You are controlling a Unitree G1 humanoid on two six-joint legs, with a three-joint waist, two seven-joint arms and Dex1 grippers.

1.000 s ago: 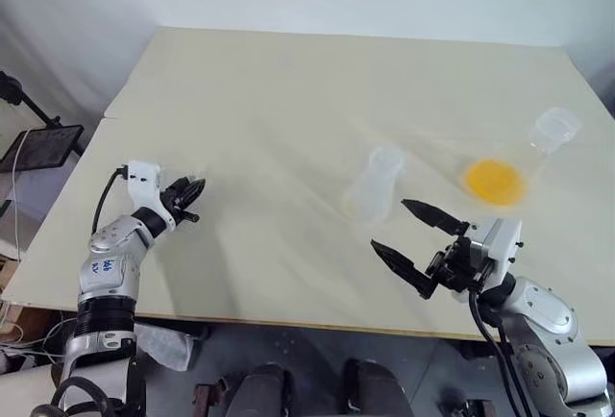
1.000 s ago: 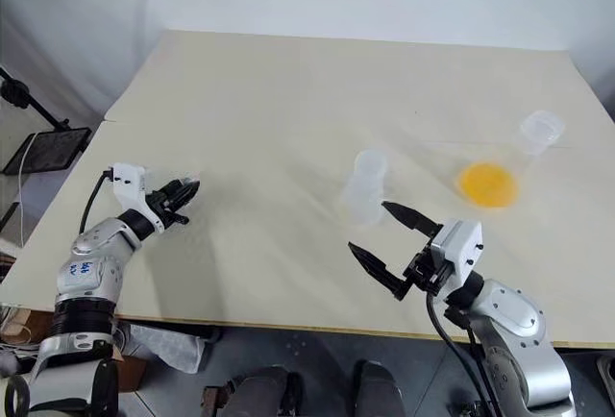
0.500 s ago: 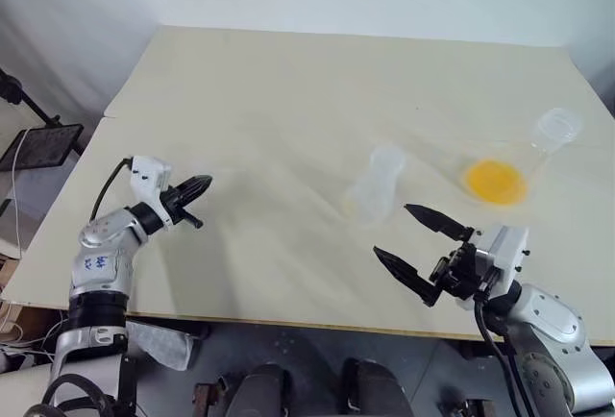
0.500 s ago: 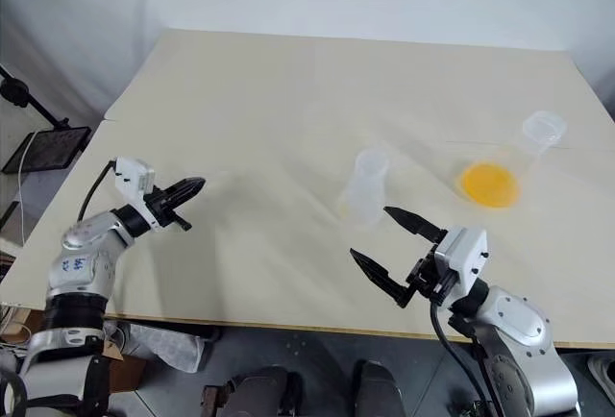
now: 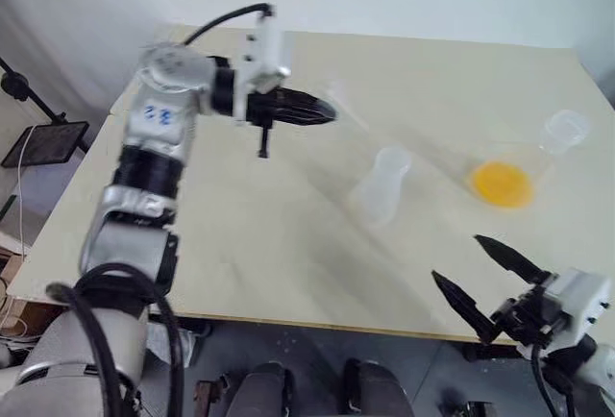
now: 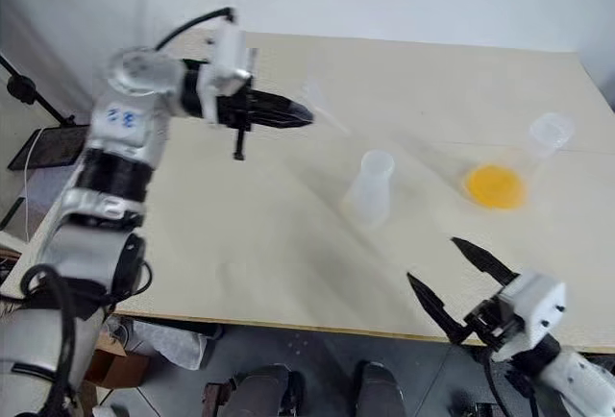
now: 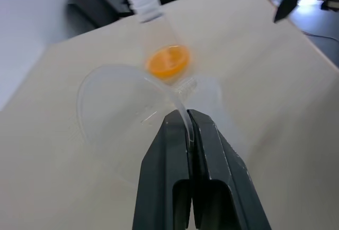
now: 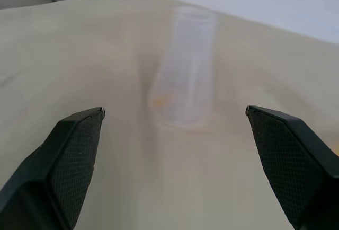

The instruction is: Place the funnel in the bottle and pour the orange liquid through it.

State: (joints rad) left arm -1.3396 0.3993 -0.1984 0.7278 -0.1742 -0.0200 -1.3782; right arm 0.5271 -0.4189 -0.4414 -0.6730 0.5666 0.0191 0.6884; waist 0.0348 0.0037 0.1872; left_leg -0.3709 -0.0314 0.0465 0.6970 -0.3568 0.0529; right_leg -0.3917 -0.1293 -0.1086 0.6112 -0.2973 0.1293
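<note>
Two grippers: one raised over the table's middle, one low at the near right edge.
Table point(image 5: 288, 234): pale beige top, matte, with a seam running across the left part; bare apart from the glassware.
Room: plain white wall behind; a black stand point(image 5: 19, 90) and a dark tray point(image 5: 43, 143) at the far left, beyond the table edge.
Left gripper point(image 5: 322, 110): held above the table, pointing toward the right side, fingers pressed together on the funnel's rim.
Funnel point(image 7: 122, 118): clear plastic, hard to make out; pinched by its rim in the left gripper, wide mouth turned sideways, off the table.
Bottle point(image 5: 382, 184): clear, wide base and narrow neck, standing upright near the table's middle, below and to the right of the left gripper's tips, apart from them.
Funnel to bottle: in the left wrist view the bottle's neck point(image 7: 185, 86) shows just past the funnel's edge; the funnel is not in the neck.
Flask point(image 5: 538, 153): larger, clear, standing upright at the right side of the table, well apart from both grippers.
Orange liquid point(image 5: 502, 183): pooled in the flask's round belly.
Right gripper point(image 5: 485, 278): jaws spread wide, holding nothing, at the near right edge, aimed toward the bottle point(image 8: 185, 71) with clear table between.
</note>
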